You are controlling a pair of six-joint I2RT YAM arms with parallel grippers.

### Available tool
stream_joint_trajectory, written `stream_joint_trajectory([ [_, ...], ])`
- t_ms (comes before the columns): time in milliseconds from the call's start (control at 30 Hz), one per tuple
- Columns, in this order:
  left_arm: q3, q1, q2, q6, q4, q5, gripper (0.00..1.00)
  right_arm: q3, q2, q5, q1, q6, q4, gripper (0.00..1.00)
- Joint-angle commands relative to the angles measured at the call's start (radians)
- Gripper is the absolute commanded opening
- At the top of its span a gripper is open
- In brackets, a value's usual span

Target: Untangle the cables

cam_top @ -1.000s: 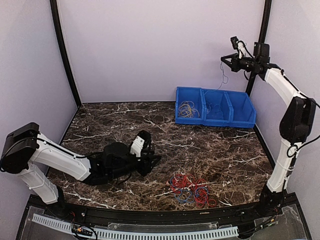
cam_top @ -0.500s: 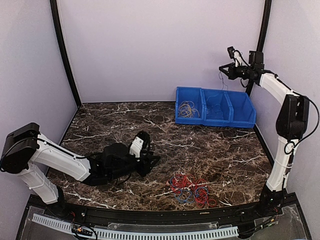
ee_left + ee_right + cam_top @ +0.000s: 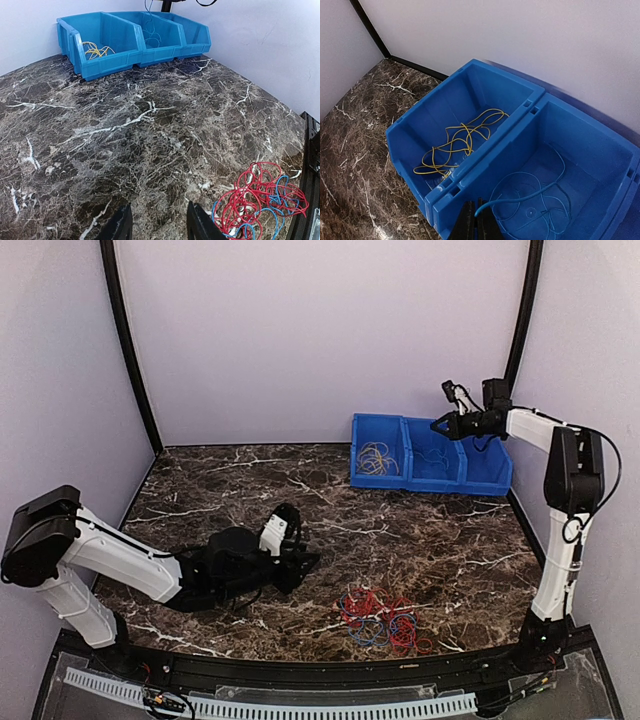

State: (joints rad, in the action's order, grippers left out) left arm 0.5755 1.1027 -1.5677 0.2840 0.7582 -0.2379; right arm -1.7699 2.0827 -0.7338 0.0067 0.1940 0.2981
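Above the row of blue bins (image 3: pixel 405 483), in the overhead view, your right gripper (image 3: pixel 440 426) is hanging over the middle compartment, apparently because you are sorting one colour per compartment. Well in front of the bins, the red and blue tangle (image 3: pixel 385 618) is lying on the marble table (image 3: pixel 200 490). Your left gripper (image 3: pixel 305 562) is resting low off their left end.

From the left wrist, its fingers (image 3: pixel 121 227) are standing apart, holding nothing and pointing toward the bins, probably waiting.

From the right wrist, the fingers (image 3: pixel 468 225) are pinching the end of a blue cable (image 3: pixel 520 197) that is coiling into the middle compartment. The yellow cable (image 3: pixel 457 140) is lying in the compartment beside it.
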Motion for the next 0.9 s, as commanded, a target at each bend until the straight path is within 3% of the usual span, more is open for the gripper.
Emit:
stream_joint_trajectory([
  [0,0.03,0.003,-0.007,0.007,-0.047,-0.012,0.4,-0.019,0.024,0.04,0.003,0.007,0.035,0.13],
  [200,0.027,0.003,-0.001,0.014,-0.057,-0.022,0.4,0.059,-0.076,0.147,0.003,0.01,0.018,0.42],
  [467,0.046,0.004,-0.008,0.016,-0.069,-0.015,0.4,0.203,-0.248,0.167,0.003,0.048,0.059,0.47],
  [700,0.085,0.003,-0.028,0.003,-0.101,0.006,0.4,0.116,-0.191,0.178,0.003,0.089,0.16,0.38],
  [867,0.085,0.003,-0.023,0.014,-0.104,0.008,0.4,-0.091,-0.043,0.146,0.003,0.04,0.172,0.14],
])
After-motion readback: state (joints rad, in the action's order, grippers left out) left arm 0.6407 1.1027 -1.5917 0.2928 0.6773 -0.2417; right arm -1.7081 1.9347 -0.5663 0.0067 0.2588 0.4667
